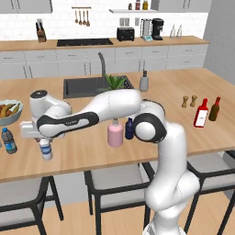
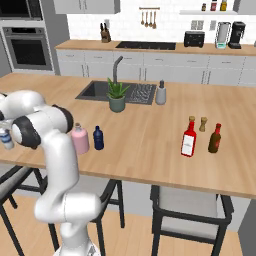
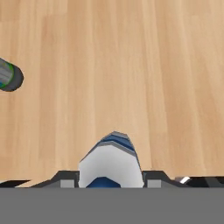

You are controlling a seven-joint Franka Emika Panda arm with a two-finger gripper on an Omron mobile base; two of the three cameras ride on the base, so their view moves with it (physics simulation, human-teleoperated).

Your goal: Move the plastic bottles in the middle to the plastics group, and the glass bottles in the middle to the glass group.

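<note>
Hand view, blue-banded white bottle [image 3: 112, 159], woodgrain counter [image 3: 131, 65]

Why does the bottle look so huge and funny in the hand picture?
Hand view: the camera sits right above the blue-capped white bottle, so it bulges large and cut off at the bottom. Left base view: the same bottle looks small, and the whole picture is soft and slightly blurry, with faint shadows on the counter.

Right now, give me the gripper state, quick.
Gripper: closed on the blue-capped white bottle, near the left end of the counter.
</note>
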